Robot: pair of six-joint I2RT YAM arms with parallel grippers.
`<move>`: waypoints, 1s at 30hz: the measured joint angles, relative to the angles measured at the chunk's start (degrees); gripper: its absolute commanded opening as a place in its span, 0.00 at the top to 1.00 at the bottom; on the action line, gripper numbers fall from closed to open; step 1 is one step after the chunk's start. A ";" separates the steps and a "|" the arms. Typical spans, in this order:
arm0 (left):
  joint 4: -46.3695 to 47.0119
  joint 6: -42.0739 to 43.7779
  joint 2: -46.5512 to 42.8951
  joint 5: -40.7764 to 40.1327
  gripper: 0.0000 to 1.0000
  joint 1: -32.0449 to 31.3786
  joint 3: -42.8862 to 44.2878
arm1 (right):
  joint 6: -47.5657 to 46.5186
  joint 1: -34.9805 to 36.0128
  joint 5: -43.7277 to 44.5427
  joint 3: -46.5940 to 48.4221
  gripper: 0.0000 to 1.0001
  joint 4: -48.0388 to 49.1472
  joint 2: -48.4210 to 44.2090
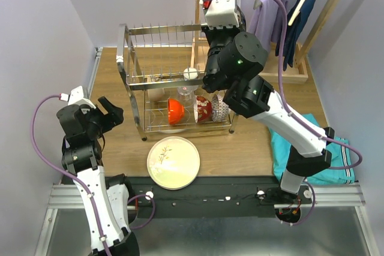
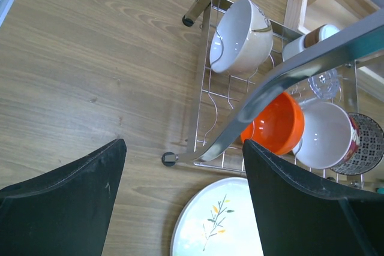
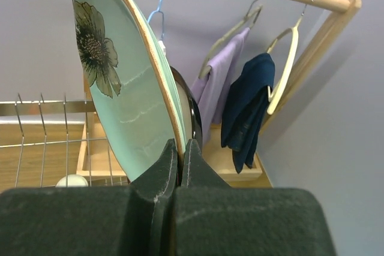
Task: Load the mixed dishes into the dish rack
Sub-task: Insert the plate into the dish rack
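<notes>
Right wrist view shows the right fingers [image 3: 162, 169] pinched closed on the lower rim of a pale green plate [image 3: 120, 82], which stands on edge with a dark flower printed on its face. From the top view, that plate is held high over the far right end of the dish rack [image 1: 165, 29], above the upper tier's prongs; whether it touches them cannot be told. In the lower tier an orange bowl [image 1: 175, 111], a red-patterned bowl [image 1: 204, 109] and a blue-white patterned bowl [image 1: 219, 109] sit side by side, tipped on their sides. A beige cup [image 2: 240, 34] and a clear glass [image 2: 324, 82] sit behind them. A cream plate [image 1: 173, 162] with a sprig design lies flat on the counter [image 1: 120, 148] just in front of the rack. The left fingers [image 2: 66, 202] are spread wide and empty, above the counter left of the rack.
</notes>
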 measured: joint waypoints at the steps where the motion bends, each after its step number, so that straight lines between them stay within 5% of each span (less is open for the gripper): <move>1: 0.35 -0.52 -0.02 -0.07 0.12 0.00 -0.24 | 0.00 0.00 0.57 0.33 0.99 -0.04 0.09; 30: 3.26 -1.97 -0.28 -0.81 0.09 -0.02 -1.97 | 10.82 -1.05 5.97 0.70 0.99 -7.80 5.16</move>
